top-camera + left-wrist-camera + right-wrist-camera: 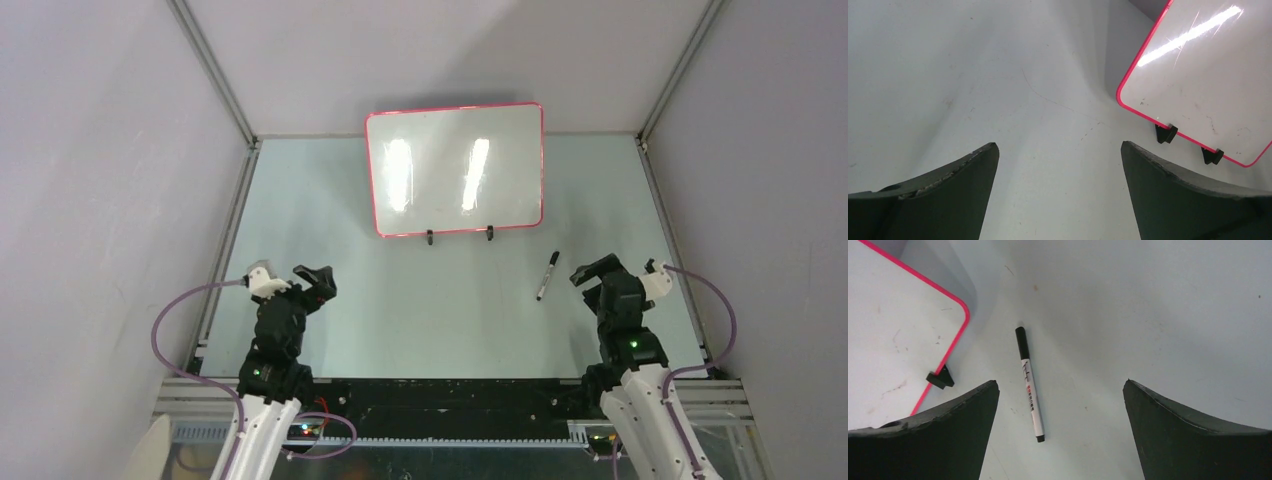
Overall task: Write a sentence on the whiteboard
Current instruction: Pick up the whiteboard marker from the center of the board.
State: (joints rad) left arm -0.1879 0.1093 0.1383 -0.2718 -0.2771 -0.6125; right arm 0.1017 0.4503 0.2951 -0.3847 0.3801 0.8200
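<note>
whiteboard (455, 170) upright, marker (547, 275) lying nearby

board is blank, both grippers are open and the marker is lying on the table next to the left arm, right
Only the side is wrong. The marker lies on the table next to the right gripper, not the left gripper, as the top external view shows. The whiteboard is blank and both grippers are open.
</note>
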